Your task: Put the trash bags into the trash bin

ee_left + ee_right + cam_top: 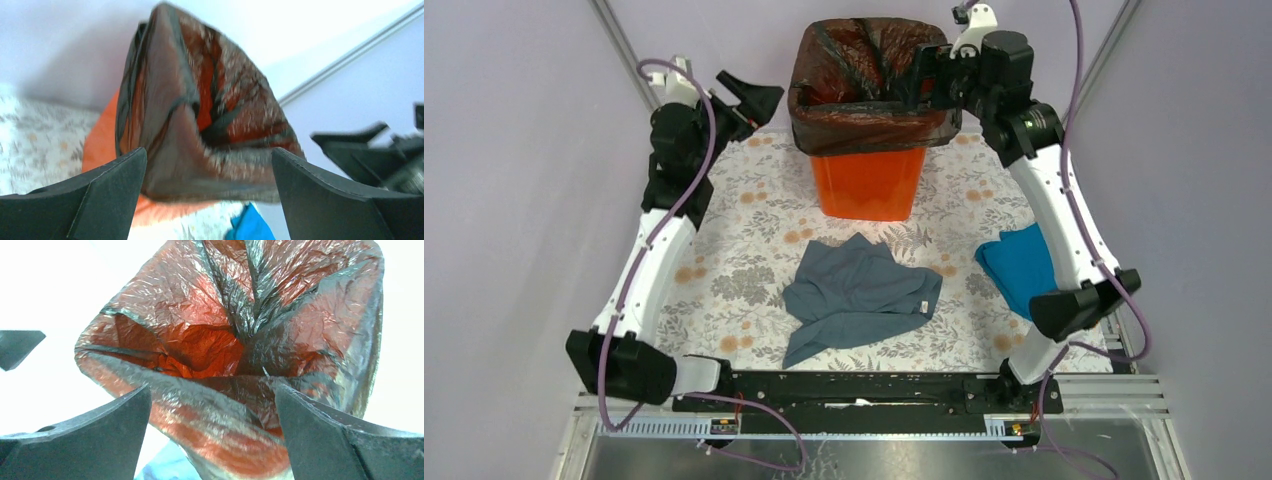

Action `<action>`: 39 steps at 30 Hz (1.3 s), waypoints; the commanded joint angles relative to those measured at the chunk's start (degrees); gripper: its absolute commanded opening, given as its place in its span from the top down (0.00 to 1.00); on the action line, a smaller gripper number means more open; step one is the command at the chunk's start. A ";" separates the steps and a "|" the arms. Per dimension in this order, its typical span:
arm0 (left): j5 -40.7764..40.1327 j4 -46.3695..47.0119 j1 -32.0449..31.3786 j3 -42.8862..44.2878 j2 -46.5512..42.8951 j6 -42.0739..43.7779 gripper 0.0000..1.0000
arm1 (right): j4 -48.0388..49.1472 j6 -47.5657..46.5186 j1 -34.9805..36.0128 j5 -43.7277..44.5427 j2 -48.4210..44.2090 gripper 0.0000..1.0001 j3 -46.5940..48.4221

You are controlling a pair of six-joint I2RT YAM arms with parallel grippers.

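**Lilac-walled cell, trash bag (pixel 864 112) lining the trash bin (pixel 869 188)**

Pale lilac walls (pixel 524 150) enclosed a floral-patterned counter (pixel 754 230). At its far middle stood the orange trash bin, upright, its long axis vertical and its mouth facing up. The thin black trash bag sat inside it with its open end up. Its hem was folded outward over the rim and hung partway down the outer walls, and crinkled slack gathered in folds inside.

The left gripper (pixel 752 97) hovered near the bin's left side, apart from it, with its jaws spread wide and empty. The right gripper (pixel 927 78) sat at the bin's right rim, its jaws also wide. The wrist view showed the bag's edge just beyond them, not pinched.

A rumpled grey cloth (pixel 859 295) lay mid-counter, and a blue cloth (pixel 1019 265) lay to its right.

The lining step looked nearly done. The next move probably called for pressing the slack deeper, or for lifting both arms clear without snagging the hem.
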 commanded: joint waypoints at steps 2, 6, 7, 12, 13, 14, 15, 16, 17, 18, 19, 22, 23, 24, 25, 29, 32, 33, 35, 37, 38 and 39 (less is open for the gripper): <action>-9.16 -3.82 -3.76 13.69 11.54 8.60 0.01 | 5.85 0.67 -0.05 1.53 -9.38 0.00 -6.95; -11.37 -8.61 -5.00 25.50 19.96 13.00 0.01 | 6.58 -0.35 -0.08 2.24 -13.43 0.00 -11.33; -12.01 -9.58 -5.23 28.05 21.65 14.10 0.01 | 6.47 -0.70 -0.04 2.57 -14.09 0.00 -12.03; -12.15 -14.76 -6.18 39.73 30.30 17.66 0.10 | 6.26 -2.33 -0.01 3.65 -16.20 0.00 -14.62; -13.28 -15.96 -6.59 41.82 31.72 18.29 0.11 | 6.31 -2.54 -0.07 3.57 -16.40 0.00 -15.06; -14.17 -17.21 -6.86 44.02 33.21 18.82 0.13 | 6.51 -2.78 -0.07 3.48 -16.69 0.00 -15.69; -14.32 -18.16 -7.22 46.31 34.54 19.92 0.14 | 6.85 -2.92 -0.05 3.39 -16.80 0.00 -16.21; -14.65 -19.51 -7.67 48.66 36.10 20.67 0.16 | 6.86 -3.07 -0.09 3.31 -16.89 0.00 -16.57; -14.86 -21.03 -8.13 51.44 37.67 21.43 0.19 | 6.78 -3.16 -0.01 3.24 -16.91 0.00 -16.73; -15.13 -22.81 -8.57 54.31 39.21 22.28 0.22 | 6.64 -3.27 -0.06 3.20 -16.90 0.00 -16.80; -15.68 -25.10 -9.09 57.09 40.77 23.02 0.23 | 6.51 -3.42 -0.06 3.20 -17.01 0.00 -16.99; -19.01 -28.77 -9.98 61.31 43.13 23.57 0.27 | 6.82 -3.81 -0.10 3.41 -17.82 0.00 -18.18; -20.03 -29.02 -10.29 61.32 43.19 23.64 0.29 | 6.99 -3.98 -0.08 3.52 -18.13 0.00 -18.62; -20.90 -29.15 -10.53 61.36 43.29 24.06 0.30 | 7.16 -4.07 -0.09 3.63 -18.40 0.00 -19.02; -21.85 -29.20 -10.96 61.37 43.36 24.58 0.30 | 7.21 -4.21 -0.07 3.63 -18.62 0.00 -19.37; -24.26 -29.31 -11.94 62.49 44.23 26.65 0.30 | 7.25 -4.48 -0.08 3.76 -19.07 0.00 -20.37; -23.31 -29.91 -12.22 63.86 45.38 26.98 0.37 | 7.27 -4.45 -0.08 3.74 -19.18 0.00 -20.93; -23.60 -30.03 -12.39 63.95 45.57 27.17 0.38 | 7.32 -4.45 -0.12 3.77 -19.23 0.00 -21.04; -24.66 -30.01 -12.72 63.82 45.70 27.76 0.40 | 7.29 -4.41 -0.05 3.74 -19.28 0.00 -21.16; -24.92 -30.14 -12.85 64.05 46.16 28.44 0.45 | 7.27 -4.38 -0.06 3.72 -19.40 0.00 -21.14; -25.05 -30.14 -12.85 64.16 46.18 28.70 0.50 | 7.25 -4.38 -0.07 3.72 -19.45 0.00 -21.16; -25.16 -30.23 -12.86 64.33 46.26 29.11 0.56 | 7.25 -4.36 -0.11 3.76 -19.57 0.00 -21.16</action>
